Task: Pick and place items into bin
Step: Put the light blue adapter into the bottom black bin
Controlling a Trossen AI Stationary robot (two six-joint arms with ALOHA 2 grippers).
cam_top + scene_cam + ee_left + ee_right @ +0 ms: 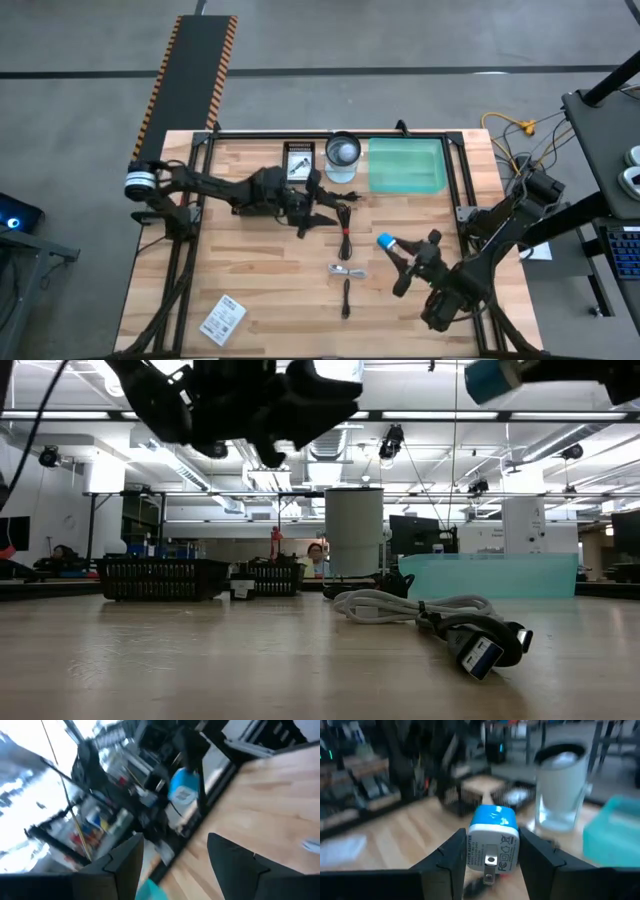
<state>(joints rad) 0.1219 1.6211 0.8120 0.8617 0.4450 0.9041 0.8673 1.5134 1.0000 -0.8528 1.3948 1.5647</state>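
Cables point(345, 262) midtable, cup point(342, 156) beside bin point(406, 166)

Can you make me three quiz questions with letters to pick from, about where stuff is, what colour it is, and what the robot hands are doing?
1. Where is the see-through green plastic bin?
A. far edge of the wooden table
B. on the floor
C. near left corner

2. What colour is the cap of the small white plug adapter?
A. red
B. blue
C. yellow

3. What is the right gripper doing?
A. hanging empty
B. pressing the table
C. gripping the adapter

Answers:
1 A, the high view shows it by the far edge.
2 B, the right wrist view shows a blue cap.
3 C, both fingers clamp its sides.
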